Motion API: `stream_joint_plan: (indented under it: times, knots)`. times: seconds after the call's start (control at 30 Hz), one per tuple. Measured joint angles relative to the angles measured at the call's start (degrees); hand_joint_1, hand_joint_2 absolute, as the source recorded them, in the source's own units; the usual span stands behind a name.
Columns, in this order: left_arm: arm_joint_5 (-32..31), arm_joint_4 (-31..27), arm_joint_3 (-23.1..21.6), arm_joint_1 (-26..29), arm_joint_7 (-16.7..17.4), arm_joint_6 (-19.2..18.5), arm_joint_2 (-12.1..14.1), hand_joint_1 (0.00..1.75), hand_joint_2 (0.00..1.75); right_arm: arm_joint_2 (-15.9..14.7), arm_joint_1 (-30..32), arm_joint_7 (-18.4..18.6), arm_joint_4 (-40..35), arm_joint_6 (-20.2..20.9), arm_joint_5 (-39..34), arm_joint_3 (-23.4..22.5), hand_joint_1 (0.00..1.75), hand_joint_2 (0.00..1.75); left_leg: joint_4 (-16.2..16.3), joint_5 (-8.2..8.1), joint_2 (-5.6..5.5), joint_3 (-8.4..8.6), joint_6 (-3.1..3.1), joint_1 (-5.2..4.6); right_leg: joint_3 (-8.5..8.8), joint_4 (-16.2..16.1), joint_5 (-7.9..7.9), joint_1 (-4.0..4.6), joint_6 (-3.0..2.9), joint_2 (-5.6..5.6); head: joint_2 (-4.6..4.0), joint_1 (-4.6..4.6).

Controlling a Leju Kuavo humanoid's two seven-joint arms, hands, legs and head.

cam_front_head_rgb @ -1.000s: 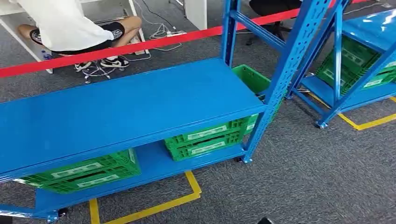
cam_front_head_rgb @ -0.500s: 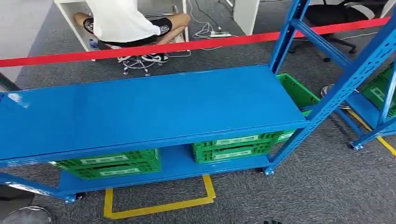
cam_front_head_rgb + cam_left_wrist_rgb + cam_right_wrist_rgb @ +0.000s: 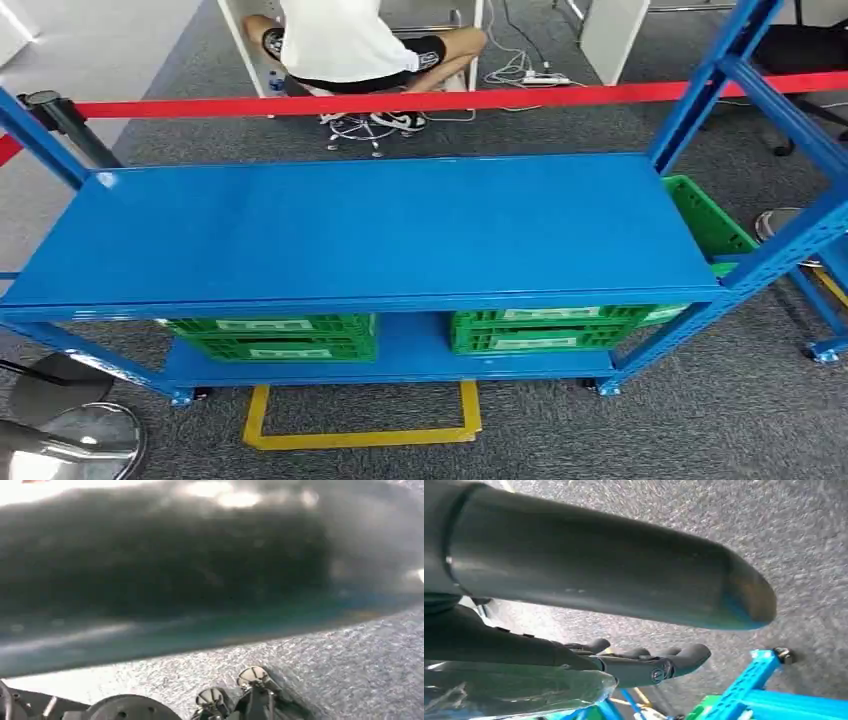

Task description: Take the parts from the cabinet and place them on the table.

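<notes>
Since blur masks left hand (image 3: 250,700), grip unknowable | right hand (image 3: 574,655) grip unclear | crates (image 3: 270,338) half-hidden under shelf (image 3: 380,230)

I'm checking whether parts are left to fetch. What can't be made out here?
- The green crates' contents: head view, blue shelf covers them.
- Left hand: left wrist view, cut off by the edge, dark blur beyond.
- Right hand's grip: right wrist view, its thick thumb blocks it.

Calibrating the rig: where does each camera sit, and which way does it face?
Head view: high on the body, facing forward and down at the blue rack and green crates.
Left wrist view: behind the left hand, a dark blur, over grey carpet.
Right wrist view: behind the right hand, facing carpet and the rack's foot.
Shared: head and right wrist views show rack and carpet.
</notes>
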Motion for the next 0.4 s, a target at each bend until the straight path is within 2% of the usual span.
stream_joint_plan:
  times: [0.03,0.07,0.17,0.3,0.37,0.4]
  knots:
    - [-1.48,-0.11,0.02,0.31,0.04,-1.06,-0.02,0.0,0.0,0.0,-0.37,-0.28,0.02,2.34,-1.45,-0.5,0.0,0.0,-0.16,0.4,-0.19,0.16,-0.53,0.07,0.12,0.23,-0.64,0.09,-0.65,-0.04,0.0,-0.13]
    - [-2.88,-0.16,0.04,0.55,0.11,-2.01,-0.02,0.0,0.0,0.0,-0.6,-0.44,0.02,3.78,-2.56,-0.94,0.0,0.0,-0.14,0.23,-0.19,0.22,-0.62,0.02,0.14,0.19,-0.13,0.06,-1.62,0.05,0.0,-0.04]
    - [-6.26,-0.99,0.22,1.13,0.83,-5.22,-0.02,0.0,0.0,0.0,-0.79,-0.24,0.02,6.09,-4.69,-2.4,0.0,0.0,-0.14,0.02,-0.19,0.24,-0.21,-0.07,0.56,-0.41,0.1,0.01,-1.05,0.08,0.0,-0.11]
    - [-6.94,-1.55,0.17,1.41,0.9,-6.07,-0.02,0.0,0.0,0.0,-0.95,-0.04,0.02,6.57,-5.09,-3.32,0.0,0.0,-0.12,-0.07,-0.18,0.24,0.08,-0.07,1.1,-0.81,0.27,0.0,-0.48,0.13,0.0,-0.13]
    - [-7.22,-1.75,0.17,1.59,1.07,-6.69,-0.02,0.0,0.0,0.0,-1.0,-0.02,0.02,6.66,-5.11,-3.67,0.0,0.0,-0.12,-0.16,-0.18,0.29,0.22,-0.09,1.09,-0.93,0.28,-0.05,-0.38,0.13,0.0,-0.13]
    - [-7.9,-1.9,0.24,1.76,1.4,-8.11,-0.02,0.0,1.75,0.0,-1.08,0.09,0.02,6.99,-5.2,-3.76,0.0,0.0,-0.12,-0.2,-0.18,0.33,0.28,-0.1,1.06,-0.97,0.24,-0.06,-0.22,0.13,0.0,-0.09]
